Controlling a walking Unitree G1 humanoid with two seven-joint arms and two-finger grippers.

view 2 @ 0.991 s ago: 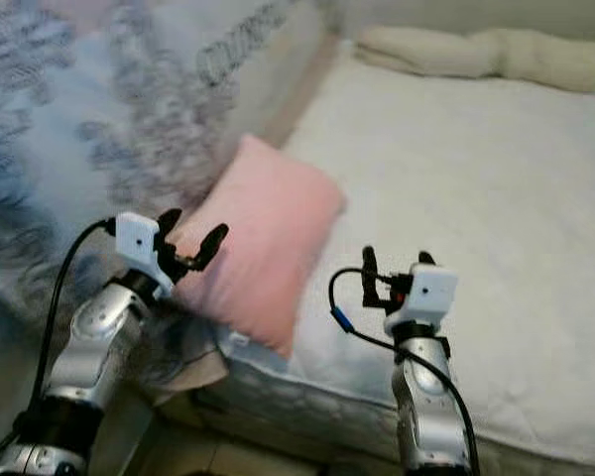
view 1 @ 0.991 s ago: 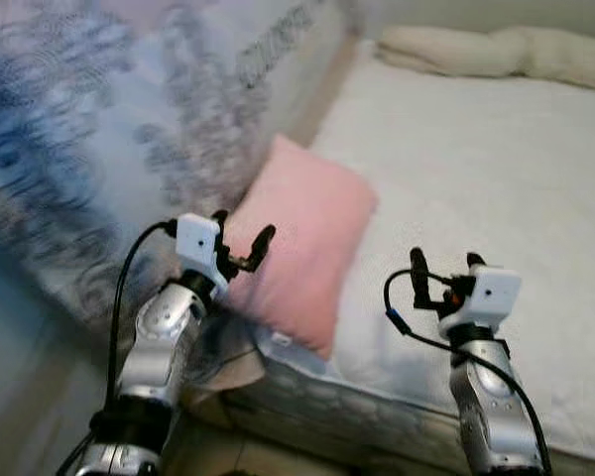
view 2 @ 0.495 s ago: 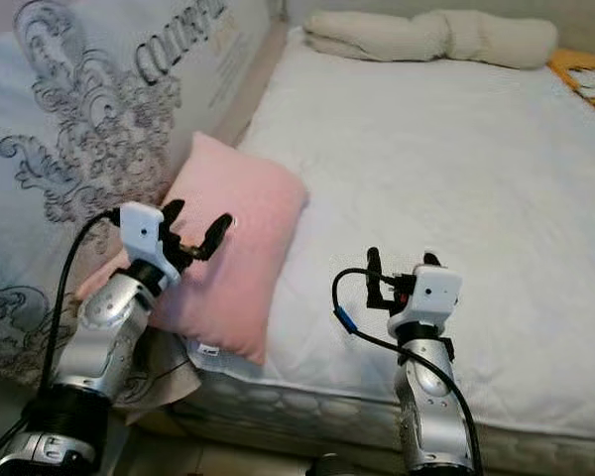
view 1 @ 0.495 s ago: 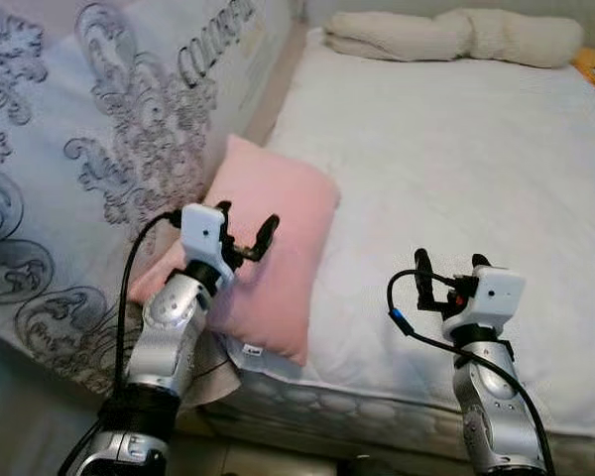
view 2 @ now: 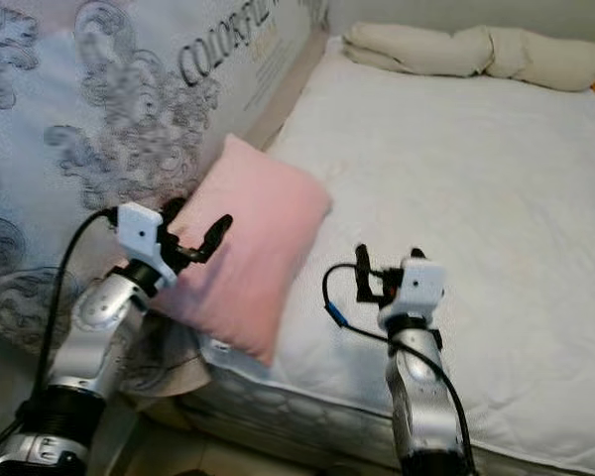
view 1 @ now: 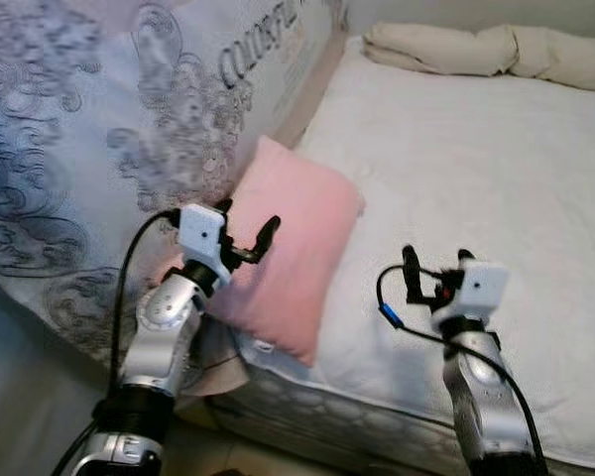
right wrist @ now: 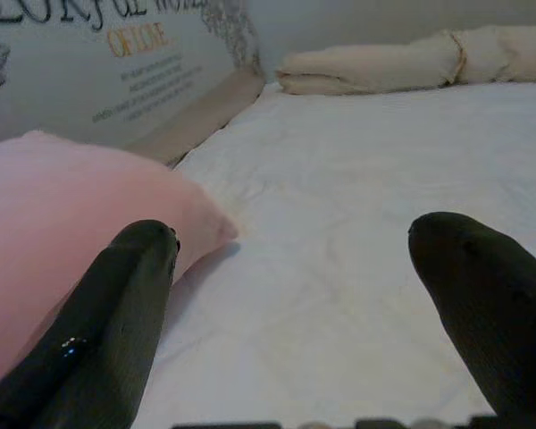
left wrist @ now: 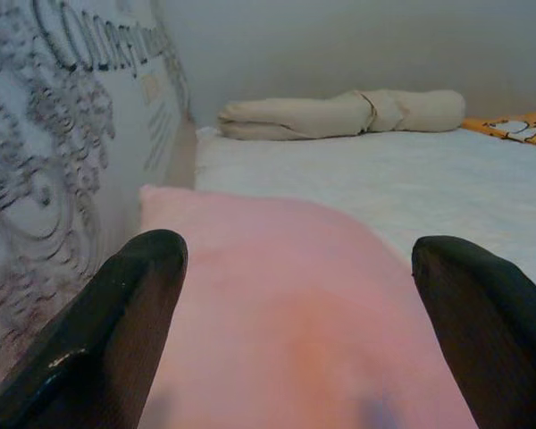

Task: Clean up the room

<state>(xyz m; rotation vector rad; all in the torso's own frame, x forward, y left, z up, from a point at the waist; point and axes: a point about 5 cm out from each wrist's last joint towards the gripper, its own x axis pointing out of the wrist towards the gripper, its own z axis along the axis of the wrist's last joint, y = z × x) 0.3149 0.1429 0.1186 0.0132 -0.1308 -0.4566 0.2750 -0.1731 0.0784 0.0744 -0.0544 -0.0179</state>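
Observation:
A pink pillow (view 1: 296,238) lies at the near left corner of the white bed (view 1: 496,169), leaning against a patterned upright mattress (view 1: 129,119). My left gripper (view 1: 246,230) hovers open over the pillow's near left side; the left wrist view looks across the pillow (left wrist: 286,304) between its two black fingers (left wrist: 116,331). Over the bed's near edge, to the right of the pillow, my right gripper (view 1: 434,270) is held open with nothing in it. The right wrist view has the pillow (right wrist: 62,206) on one side.
A rolled beige blanket (view 1: 486,50) lies along the far end of the bed. An orange patterned cloth (left wrist: 518,125) lies at the bed's far right corner. A crumpled brownish cloth (view 1: 223,362) hangs under the pillow at the bed's corner.
The camera has swung, shifting the whole scene to the right. Both grippers stay open in much the same pose, the right one slightly further left.

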